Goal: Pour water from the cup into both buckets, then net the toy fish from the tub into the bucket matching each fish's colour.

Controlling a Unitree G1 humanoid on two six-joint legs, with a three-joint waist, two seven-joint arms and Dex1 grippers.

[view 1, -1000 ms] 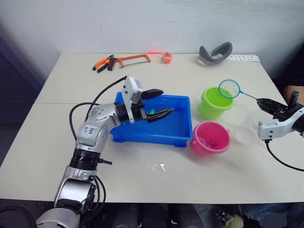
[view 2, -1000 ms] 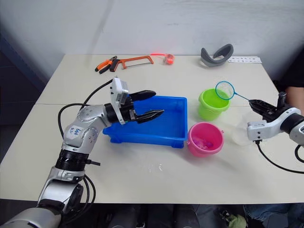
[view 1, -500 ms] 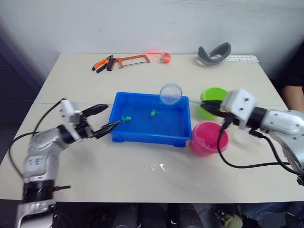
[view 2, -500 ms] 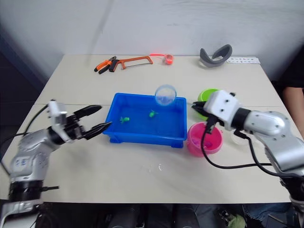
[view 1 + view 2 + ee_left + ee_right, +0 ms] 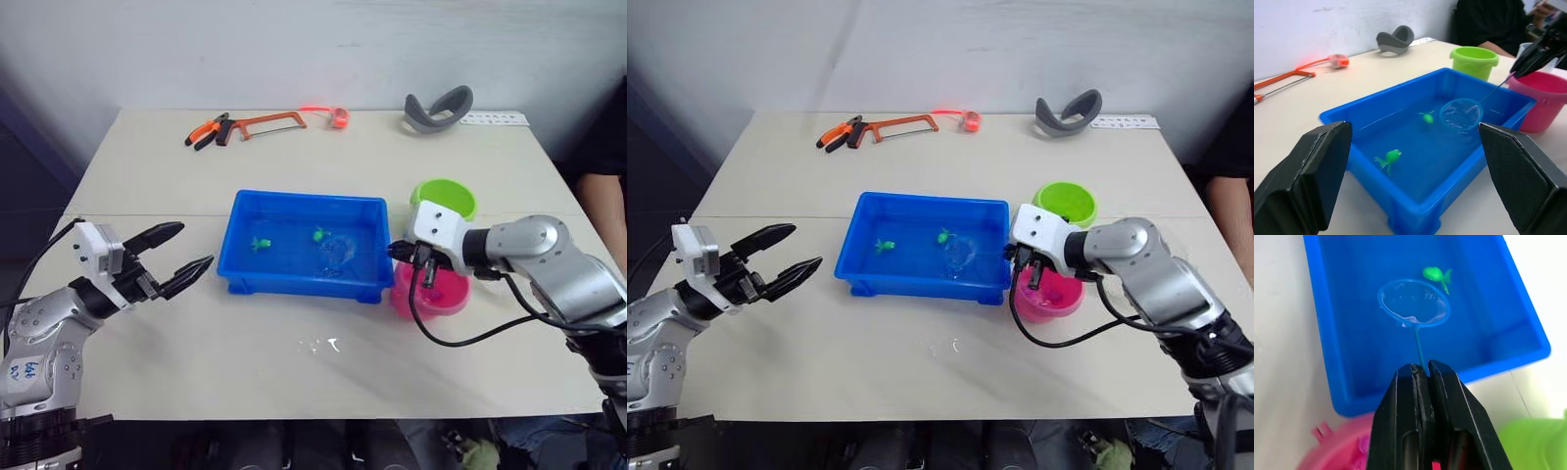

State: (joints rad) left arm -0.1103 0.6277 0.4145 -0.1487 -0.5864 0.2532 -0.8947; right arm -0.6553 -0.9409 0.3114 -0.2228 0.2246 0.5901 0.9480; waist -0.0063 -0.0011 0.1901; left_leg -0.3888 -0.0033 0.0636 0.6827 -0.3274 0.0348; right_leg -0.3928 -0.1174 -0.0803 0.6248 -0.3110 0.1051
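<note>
Jaws spread wide on the left gripper (image 5: 174,253), which hovers over the bare surface (image 5: 294,382) just left of the tub (image 5: 235,269), its two black fingers (image 5: 1308,183) pointing toward it without touching. Inside the blue tub, two green toy fish sit in the water: one fish (image 5: 260,244) toward the left-middle, the other fish (image 5: 318,234) nearer the centre. Just right of that second one, the net (image 5: 1414,303) has its round blue hoop dipped down into the tub, its thin handle running back to the right gripper (image 5: 1420,372). That gripper's jaws are pressed together, pinching the handle's end, and it hangs at the tub's right edge, above the rim of the pink bucket (image 5: 446,297). The green bucket (image 5: 443,196) stands just behind the pink one. Along the far edge lie orange pliers (image 5: 204,132), a hacksaw (image 5: 265,121) and a grey curved object (image 5: 438,109).
</note>
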